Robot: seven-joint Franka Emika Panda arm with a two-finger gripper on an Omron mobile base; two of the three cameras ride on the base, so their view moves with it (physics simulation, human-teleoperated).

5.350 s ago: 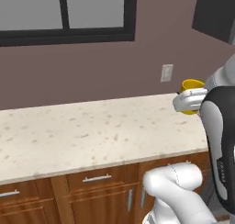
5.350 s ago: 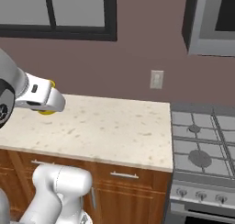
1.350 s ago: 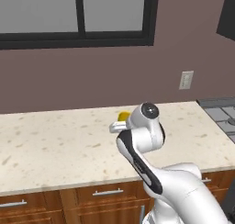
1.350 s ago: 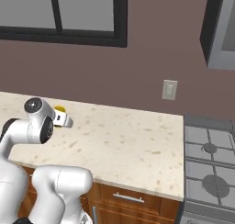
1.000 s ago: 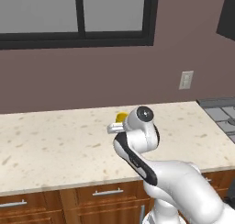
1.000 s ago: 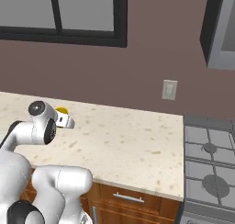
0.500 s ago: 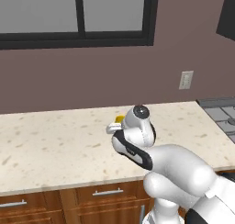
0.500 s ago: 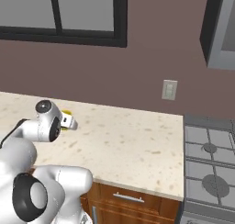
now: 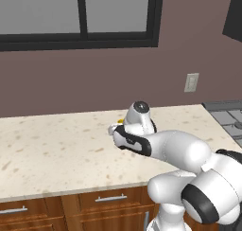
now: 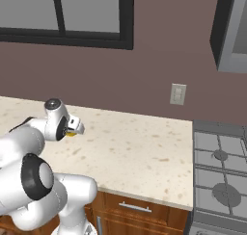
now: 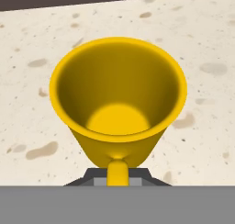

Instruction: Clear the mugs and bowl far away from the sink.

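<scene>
My jaws are pinched tight on the handle of the yellow mug (image 11: 118, 106), a glossy cup with a round open mouth that flares wider than its base; in the hand view its handle runs straight down between my dark fingertips (image 11: 94, 176), which sit close together either side of it. The mug is smooth and bright, shaded darker inside its walls with a paler disc at the bottom. It hangs low over the counter (image 9: 56, 149), a flat slab of pale cream stone flecked with brown speckles, near the back edge where the slab meets the matte brown wall (image 10: 144, 80). From the left base view only a sliver of the yellow mug (image 9: 121, 120) peeks out behind my rounded white wrist, and my gripper (image 9: 113, 128) points away toward the wall. From the right base view the yellow mug (image 10: 71, 133) shows as a small yellow patch under my gripper (image 10: 77, 127). Below the counter run wooden drawers (image 9: 108, 199) with slim metal pulls, and a gas stove (image 10: 219, 176) with dark grates sits beside the counter's end.
</scene>
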